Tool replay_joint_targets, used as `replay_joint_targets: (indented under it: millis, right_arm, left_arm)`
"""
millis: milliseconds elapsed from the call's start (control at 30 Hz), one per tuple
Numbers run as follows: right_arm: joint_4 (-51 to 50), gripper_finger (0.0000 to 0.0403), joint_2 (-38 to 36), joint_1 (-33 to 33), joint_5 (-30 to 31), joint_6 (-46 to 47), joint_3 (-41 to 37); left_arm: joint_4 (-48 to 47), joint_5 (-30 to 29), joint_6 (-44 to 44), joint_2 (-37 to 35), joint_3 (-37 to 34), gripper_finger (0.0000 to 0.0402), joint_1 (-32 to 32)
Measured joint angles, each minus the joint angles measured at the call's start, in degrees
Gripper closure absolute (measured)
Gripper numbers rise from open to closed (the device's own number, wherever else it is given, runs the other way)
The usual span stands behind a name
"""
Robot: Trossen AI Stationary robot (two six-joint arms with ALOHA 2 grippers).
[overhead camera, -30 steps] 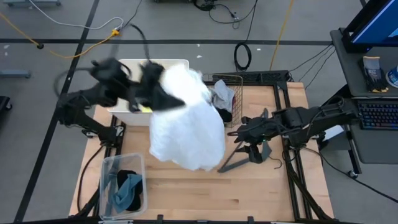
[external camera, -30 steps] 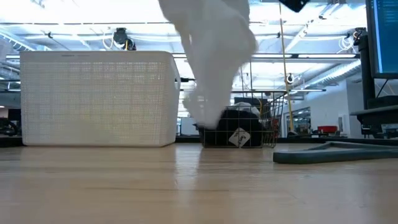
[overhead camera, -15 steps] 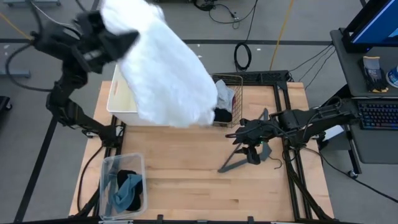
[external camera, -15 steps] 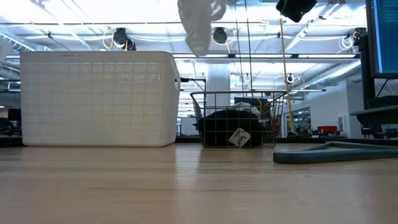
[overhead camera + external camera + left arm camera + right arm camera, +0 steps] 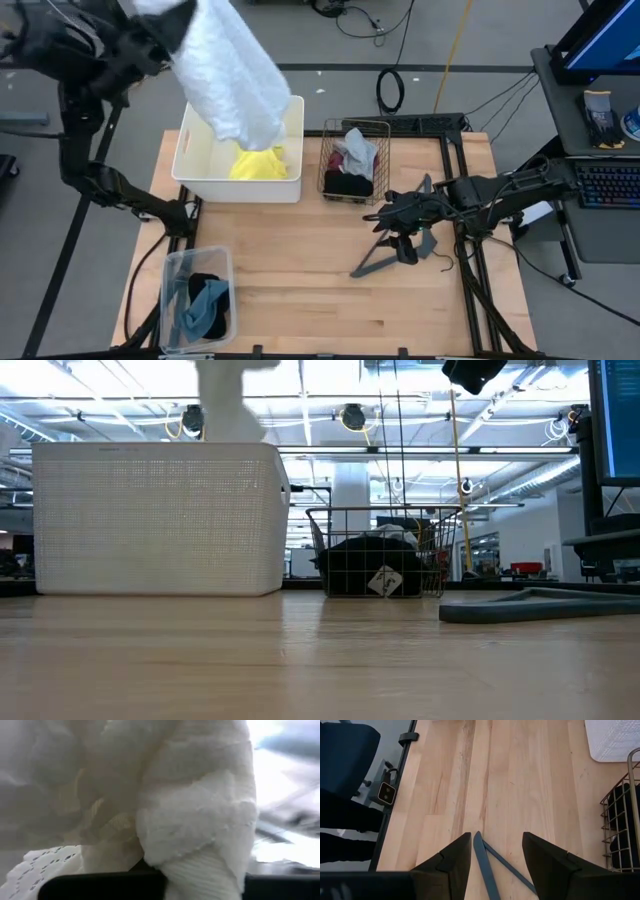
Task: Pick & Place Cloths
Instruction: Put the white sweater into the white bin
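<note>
I see the left gripper (image 5: 165, 28) raised high near the table's far left corner, holding up the large white lacy cloth (image 5: 228, 75). The cloth hangs from it in a long bunched drape, and its lower end dangles over the open white perforated plastic bin (image 5: 196, 165). In the left wrist view the lacy fabric (image 5: 190, 820) fills most of the frame and partly hides the fingers; the cloth hanging from the gripper tells me they are clamped on it.

Inside the bin, a crumpled yellow cloth (image 5: 258, 164) lies against the side nearest the wire basket. The small wire basket (image 5: 329, 150) stands just beside the bin and holds a grey cloth (image 5: 358, 148), a maroon cloth (image 5: 338, 160) and a black cloth (image 5: 347, 183). In the low view, the bin (image 5: 155, 520) and basket (image 5: 385, 555) stand side by side, with the white cloth's tail (image 5: 228, 400) above the bin's rim.

The clear plastic tub (image 5: 172, 300) at the near left corner holds a black cloth (image 5: 204, 281) and a dusty blue cloth (image 5: 205, 308).

The right gripper (image 5: 385, 213) waits low over the right side of the table, above the thin dark grey V-shaped bar (image 5: 385, 252). Its fingers (image 5: 452, 862) stand apart, empty.
</note>
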Motion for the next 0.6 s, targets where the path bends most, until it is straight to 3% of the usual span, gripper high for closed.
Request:
replay_joint_targets:
  millis: [367,600]
  right_arm:
    - [1.52,0.0234,0.00,0.00,0.00,-0.02,0.00]
    - [1.50,0.0234,0.02,0.00,0.00,-0.02,0.00]
  left_arm:
    - [-30.97,-19.85,4.77,1.73,-0.02,0.0378,1.80]
    - [-47.01,-25.54,4.24,6.32,-0.04,0.0378,1.78]
